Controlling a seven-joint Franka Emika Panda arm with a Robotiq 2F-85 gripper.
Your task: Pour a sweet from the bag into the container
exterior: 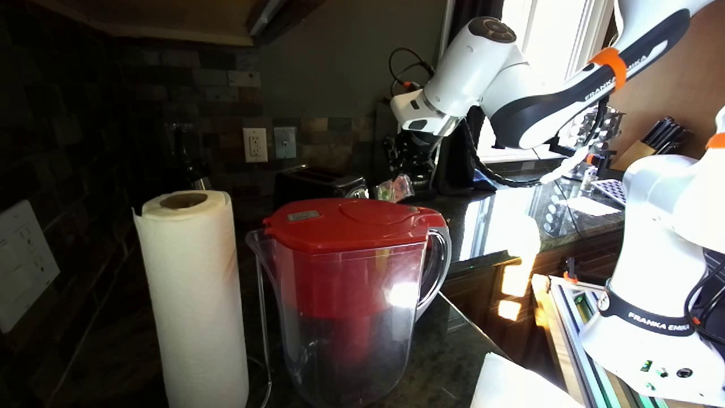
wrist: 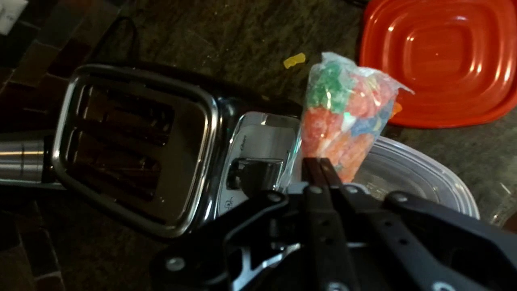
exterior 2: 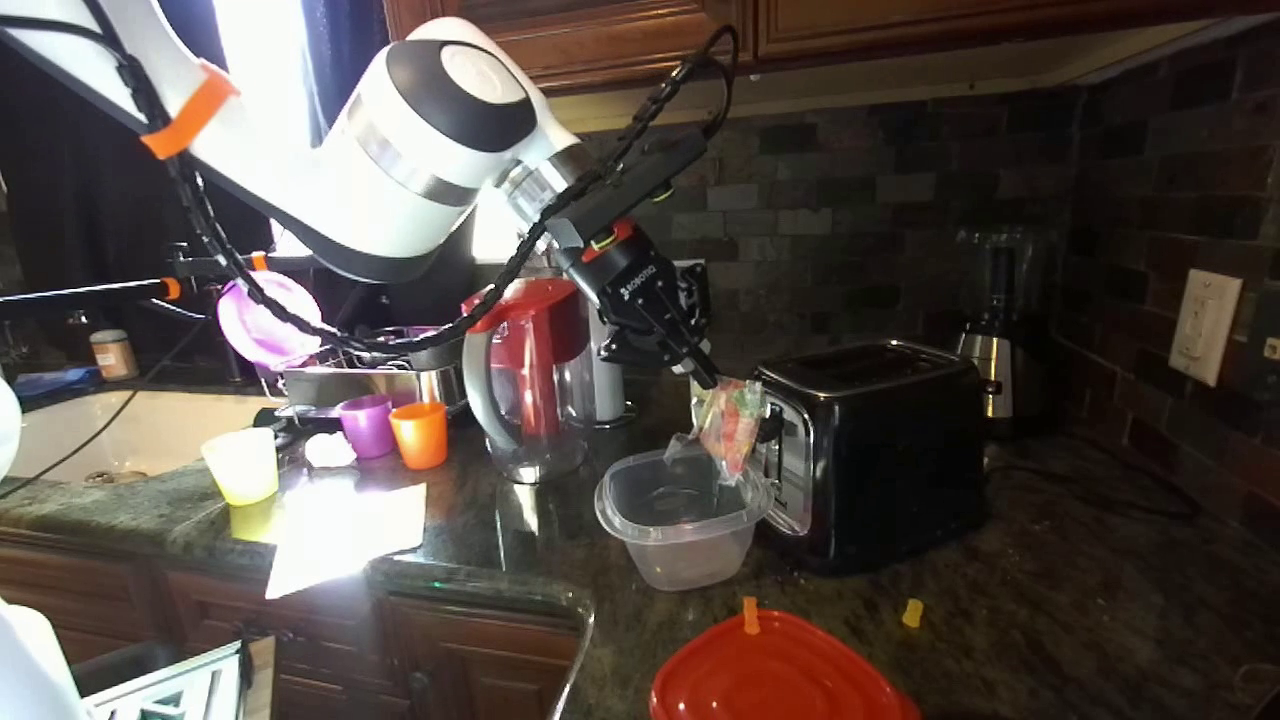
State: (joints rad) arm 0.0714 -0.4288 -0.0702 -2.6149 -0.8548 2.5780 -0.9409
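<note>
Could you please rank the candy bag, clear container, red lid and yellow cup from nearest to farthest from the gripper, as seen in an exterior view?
1. Candy bag: held in the jaws.
2. Clear container: below the bag.
3. Red lid: past the container, nearer the camera.
4. Yellow cup: well off toward the picture's left edge.
</note>
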